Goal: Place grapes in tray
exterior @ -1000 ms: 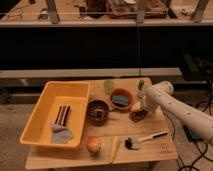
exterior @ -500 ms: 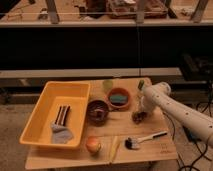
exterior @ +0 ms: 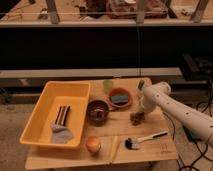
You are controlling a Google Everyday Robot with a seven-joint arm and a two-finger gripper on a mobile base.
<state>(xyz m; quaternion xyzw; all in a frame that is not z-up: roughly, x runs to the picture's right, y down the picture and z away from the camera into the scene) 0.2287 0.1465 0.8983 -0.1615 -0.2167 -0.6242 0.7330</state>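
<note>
Dark reddish grapes (exterior: 136, 118) are sitting bunched near the bench's right edge beneath the gripper (exterior: 138, 112), the big yellow tray (exterior: 70, 96) lying along its left edge.

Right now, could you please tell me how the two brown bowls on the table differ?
The near bowl is darker brown; the far bowl is lighter, more orange. The near bowl holds something dark; the far bowl holds a blue item. The near bowl sits by the tray; the far bowl is nearer the gripper, which is low beside the grapes. Both are round and upright.
</note>
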